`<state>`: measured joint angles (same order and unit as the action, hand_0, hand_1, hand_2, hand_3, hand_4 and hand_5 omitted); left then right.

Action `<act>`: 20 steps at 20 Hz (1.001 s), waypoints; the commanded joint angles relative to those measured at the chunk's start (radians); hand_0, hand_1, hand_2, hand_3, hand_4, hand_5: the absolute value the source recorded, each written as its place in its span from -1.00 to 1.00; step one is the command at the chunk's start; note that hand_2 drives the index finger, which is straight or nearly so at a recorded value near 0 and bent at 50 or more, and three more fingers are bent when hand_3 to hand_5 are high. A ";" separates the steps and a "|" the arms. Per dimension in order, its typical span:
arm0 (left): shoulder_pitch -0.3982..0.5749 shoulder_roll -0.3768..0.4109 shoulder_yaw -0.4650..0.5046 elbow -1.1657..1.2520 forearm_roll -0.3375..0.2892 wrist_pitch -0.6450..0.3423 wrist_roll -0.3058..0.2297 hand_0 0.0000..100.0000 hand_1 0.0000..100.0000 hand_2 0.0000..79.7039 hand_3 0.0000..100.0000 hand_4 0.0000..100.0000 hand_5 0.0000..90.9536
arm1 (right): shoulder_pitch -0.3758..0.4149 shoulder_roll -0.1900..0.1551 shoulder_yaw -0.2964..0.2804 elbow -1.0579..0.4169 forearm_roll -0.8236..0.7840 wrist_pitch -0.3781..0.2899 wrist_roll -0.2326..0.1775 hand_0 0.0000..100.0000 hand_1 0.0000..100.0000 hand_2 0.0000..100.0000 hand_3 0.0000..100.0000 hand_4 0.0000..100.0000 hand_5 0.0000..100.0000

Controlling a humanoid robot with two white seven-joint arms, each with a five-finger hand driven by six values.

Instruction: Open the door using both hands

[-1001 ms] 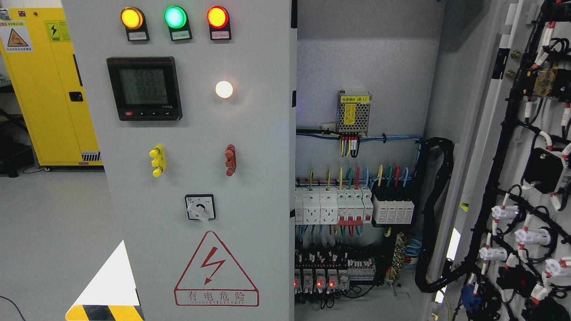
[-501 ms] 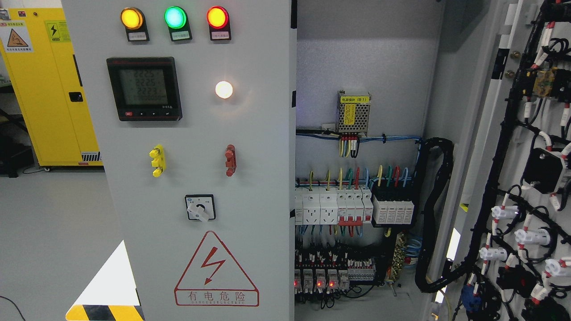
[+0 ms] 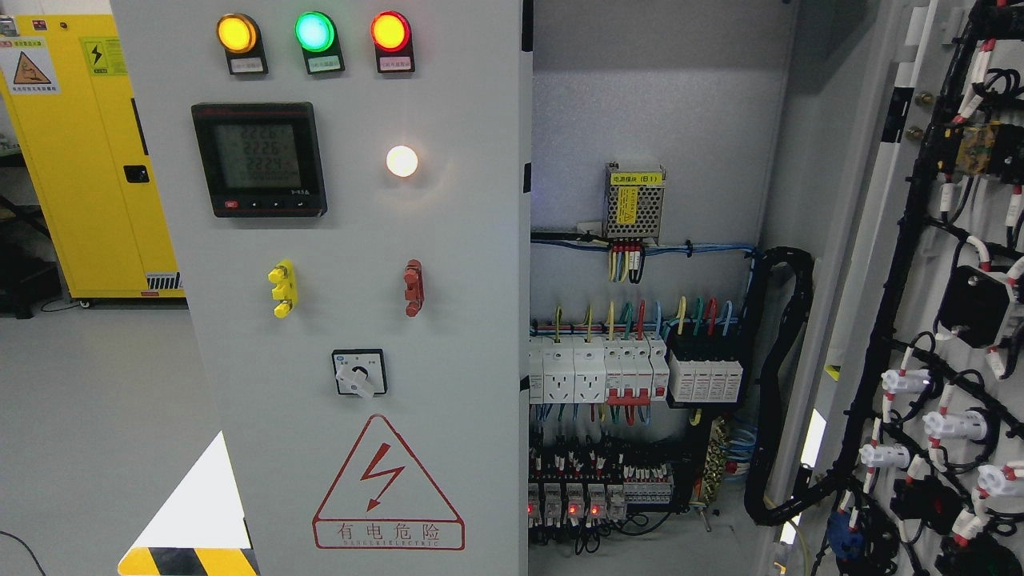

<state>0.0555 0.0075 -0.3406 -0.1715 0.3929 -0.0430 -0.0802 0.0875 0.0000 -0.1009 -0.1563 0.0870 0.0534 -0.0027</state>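
Fingers of neither hand show anywhere in the head view, so whether they are spread or curled, or have hold of anything, cannot be told; both arms are out of frame. With no fingers to measure from, the scene cannot be placed against them, except that nothing robotic touches or nears either door.

Between the earlier pictures and this one nothing in view has moved. Only the digits on the meter (image 3: 258, 158) have ticked, too small to read with certainty. The right door (image 3: 936, 264) stands swung wide, its inner face with black wiring harness turned toward the camera, and the cabinet interior (image 3: 656, 120) lies exposed with its row of breakers (image 3: 592, 368). The left door (image 3: 464, 240) faces the camera flat, carrying the three lit lamps (image 3: 314, 31), the rotary switch (image 3: 359, 373) and the warning triangle (image 3: 387, 482); it appears closed, though its hinge side is not clearly seen.

My judgement: the task is half done at most, and the left arm is moving outside the frame. If the left door is the remaining one, a hand must first come into view and find its free edge beside the open interior
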 commanded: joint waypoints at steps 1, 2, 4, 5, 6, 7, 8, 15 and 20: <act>0.000 -0.055 0.025 0.152 -0.017 -0.001 -0.001 -1.00 -1.00 -1.00 -1.00 -1.00 -1.00 | 0.008 -0.006 0.009 -0.043 -0.001 -0.004 0.000 -0.57 -0.71 -1.00 -1.00 -1.00 -1.00; 0.000 -0.055 0.023 0.150 -0.017 -0.001 -0.003 -1.00 -1.00 -1.00 -1.00 -1.00 -1.00 | 0.018 -0.011 0.010 -0.089 -0.001 -0.018 0.000 -0.57 -0.71 -1.00 -1.00 -1.00 -1.00; -0.002 -0.055 0.023 0.148 -0.017 -0.001 -0.006 -1.00 -1.00 -1.00 -1.00 -1.00 -1.00 | 0.064 -0.026 0.021 -0.188 -0.001 -0.094 0.000 -0.57 -0.71 -1.00 -1.00 -1.00 -1.00; -0.002 -0.055 0.023 0.147 -0.019 -0.004 -0.007 -1.00 -1.00 -1.00 -1.00 -1.00 -1.00 | 0.083 -0.029 0.033 -0.253 -0.001 -0.139 0.000 -0.57 -0.71 -1.00 -1.00 -1.00 -1.00; -0.002 -0.055 0.023 0.145 -0.019 -0.006 -0.006 -1.00 -1.00 -1.00 -1.00 -1.00 -1.00 | 0.104 -0.031 0.053 -0.329 -0.001 -0.183 0.000 -0.57 -0.71 -1.00 -1.00 -1.00 -1.00; -0.002 -0.055 0.023 0.144 -0.019 -0.006 -0.007 -1.00 -1.00 -1.00 -1.00 -1.00 -1.00 | 0.133 -0.034 0.082 -0.414 -0.001 -0.219 0.000 -0.57 -0.71 -1.00 -1.00 -1.00 -1.00; -0.002 -0.055 0.023 0.142 -0.019 -0.008 -0.006 -1.00 -1.00 -1.00 -1.00 -1.00 -1.00 | 0.171 -0.052 0.123 -0.536 -0.001 -0.240 0.000 -0.57 -0.71 -1.00 -1.00 -1.00 -1.00; -0.017 -0.050 0.023 0.138 -0.016 -0.040 -0.007 -1.00 -1.00 -1.00 -1.00 -1.00 -1.00 | 0.374 -0.095 0.213 -1.213 -0.003 -0.237 -0.002 -0.57 -0.71 -1.00 -1.00 -1.00 -1.00; -0.055 -0.044 0.023 0.138 -0.016 -0.038 -0.006 -1.00 -1.00 -1.00 -1.00 -1.00 -1.00 | 0.466 -0.118 0.267 -1.563 -0.042 -0.233 -0.002 -0.57 -0.72 -1.00 -1.00 -1.00 -1.00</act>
<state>0.0244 -0.0339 -0.3213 -0.0275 0.3775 -0.0841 -0.0872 0.4407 -0.0660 0.0548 -0.9901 0.0699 -0.1822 -0.0014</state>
